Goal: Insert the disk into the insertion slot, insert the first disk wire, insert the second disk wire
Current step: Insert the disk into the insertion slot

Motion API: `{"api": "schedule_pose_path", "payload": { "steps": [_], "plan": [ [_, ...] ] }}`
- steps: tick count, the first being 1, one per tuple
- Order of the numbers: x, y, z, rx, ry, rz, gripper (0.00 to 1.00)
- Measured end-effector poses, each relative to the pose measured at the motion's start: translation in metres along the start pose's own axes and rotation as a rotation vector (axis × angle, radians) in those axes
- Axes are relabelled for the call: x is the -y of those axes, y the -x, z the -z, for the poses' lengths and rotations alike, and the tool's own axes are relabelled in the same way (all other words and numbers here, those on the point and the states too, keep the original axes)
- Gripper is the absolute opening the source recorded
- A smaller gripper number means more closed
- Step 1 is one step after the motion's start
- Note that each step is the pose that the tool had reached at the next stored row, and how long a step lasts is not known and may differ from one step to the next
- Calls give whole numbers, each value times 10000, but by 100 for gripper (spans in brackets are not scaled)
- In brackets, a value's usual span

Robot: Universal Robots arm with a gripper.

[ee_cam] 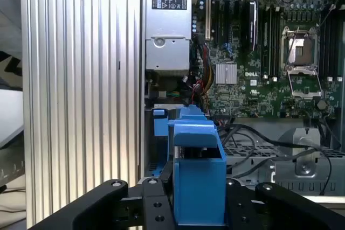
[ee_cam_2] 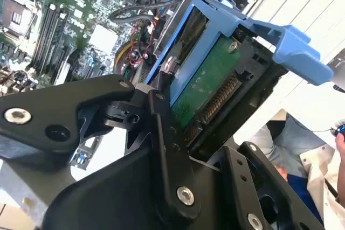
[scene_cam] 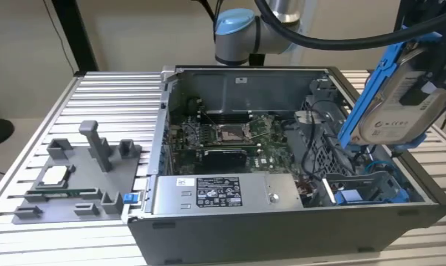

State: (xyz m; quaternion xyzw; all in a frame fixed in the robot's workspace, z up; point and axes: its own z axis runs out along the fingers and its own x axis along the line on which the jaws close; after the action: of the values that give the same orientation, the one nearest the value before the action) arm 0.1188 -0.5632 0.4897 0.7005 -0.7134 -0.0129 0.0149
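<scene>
The disk (scene_cam: 397, 105), a silver-grey drive with a white label in a bright blue carrier, hangs tilted above the open computer case (scene_cam: 282, 221), over its side on the exterior view's right. My gripper (scene_cam: 419, 83) is shut on it. In the second wrist view the black fingers (ee_cam_2: 161, 127) clamp the disk (ee_cam_2: 207, 87) from both sides, its green circuit board and connector showing. The first wrist view has the blue carrier (ee_cam: 197, 179) between the gripper (ee_cam: 199, 211) jaws. The insertion slot (scene_cam: 363, 191), grey metal with blue fittings, lies below the disk inside the case, also in the first wrist view (ee_cam: 161, 127).
A grey labelled power-supply box (scene_cam: 219, 194) sits at the case front, and the motherboard (scene_cam: 230, 138) lies further in. Black cables (scene_cam: 311, 141) run past the bay. A grey fixture tray (scene_cam: 82, 177) lies on the ribbed table at the exterior view's left. A person (ee_cam_2: 302, 149) stands nearby.
</scene>
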Motion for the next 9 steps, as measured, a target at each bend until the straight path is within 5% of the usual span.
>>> {"api": "schedule_pose_path", "payload": {
  "steps": [9],
  "plan": [
    [12, -24, -55, 6, 0, 1, 0]
  ]
}}
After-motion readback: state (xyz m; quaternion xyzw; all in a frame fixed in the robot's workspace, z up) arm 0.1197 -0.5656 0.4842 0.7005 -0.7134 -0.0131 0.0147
